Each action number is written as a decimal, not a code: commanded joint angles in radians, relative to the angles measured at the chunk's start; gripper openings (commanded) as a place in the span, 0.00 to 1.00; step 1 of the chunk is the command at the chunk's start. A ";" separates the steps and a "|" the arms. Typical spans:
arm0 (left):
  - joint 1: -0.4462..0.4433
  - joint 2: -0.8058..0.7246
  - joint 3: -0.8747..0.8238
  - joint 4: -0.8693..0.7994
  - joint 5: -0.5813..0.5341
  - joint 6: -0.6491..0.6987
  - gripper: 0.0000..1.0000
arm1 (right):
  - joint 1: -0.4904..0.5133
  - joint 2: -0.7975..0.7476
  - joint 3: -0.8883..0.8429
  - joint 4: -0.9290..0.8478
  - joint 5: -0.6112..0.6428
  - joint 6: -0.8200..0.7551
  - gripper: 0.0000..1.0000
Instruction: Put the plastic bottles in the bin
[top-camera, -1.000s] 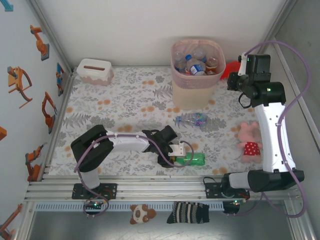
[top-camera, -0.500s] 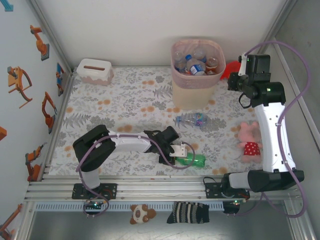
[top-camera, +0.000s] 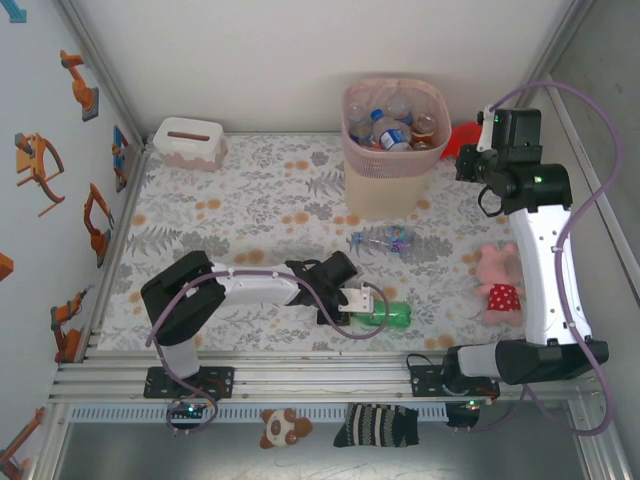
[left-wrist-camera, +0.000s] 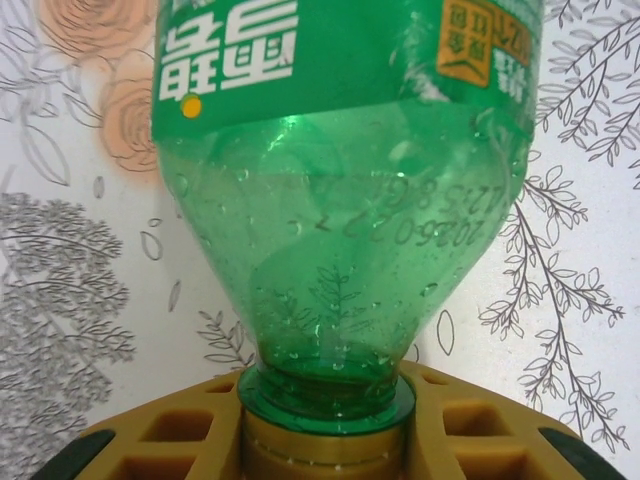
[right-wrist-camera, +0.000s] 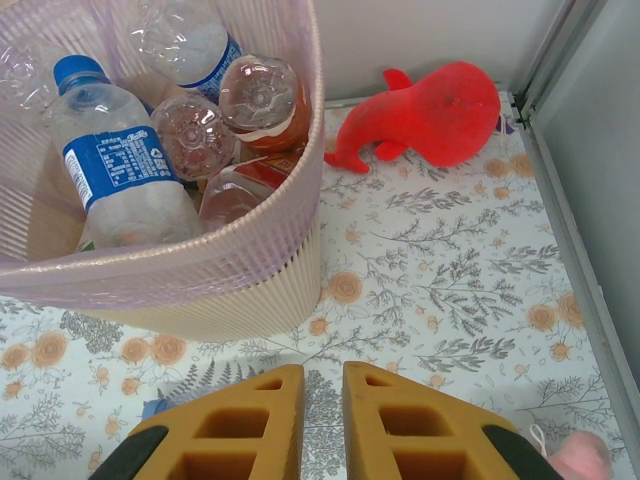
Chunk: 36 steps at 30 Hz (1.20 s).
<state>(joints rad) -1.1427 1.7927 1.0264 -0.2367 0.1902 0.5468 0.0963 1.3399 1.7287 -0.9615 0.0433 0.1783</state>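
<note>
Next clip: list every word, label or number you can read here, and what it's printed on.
"2026": apparent start of a dark printed code on the clear green plastic bottle; remaining digits unsure.
On its green label, large white Chinese characters: cropped, not readable with confidence.
That label's orange patch: too blurred.
The blue label on the clear plastic bottle in the pale pink bin: print too small.

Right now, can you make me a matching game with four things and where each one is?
1 green plastic bottle
2 red plush toy
3 pink plush toy
4 white tissue box

A back left corner
B back right, beside the pale pink plastic bin
C held by the left gripper
D front right, lying alone

Pairs: 1-C, 2-B, 3-D, 4-A
</note>
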 joint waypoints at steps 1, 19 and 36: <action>0.017 -0.069 0.003 -0.005 0.014 -0.021 0.25 | 0.005 -0.032 0.029 -0.006 0.007 -0.005 0.17; 0.171 -0.257 0.191 0.006 0.043 -0.202 0.26 | 0.005 -0.086 0.060 -0.032 0.020 -0.006 0.17; 0.360 -0.122 0.753 -0.205 -0.096 -0.521 0.18 | 0.005 -0.083 0.044 -0.016 -0.024 0.027 0.17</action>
<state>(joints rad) -0.8017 1.6287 1.6855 -0.3683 0.1295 0.1749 0.0963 1.2690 1.7615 -0.9825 0.0380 0.1867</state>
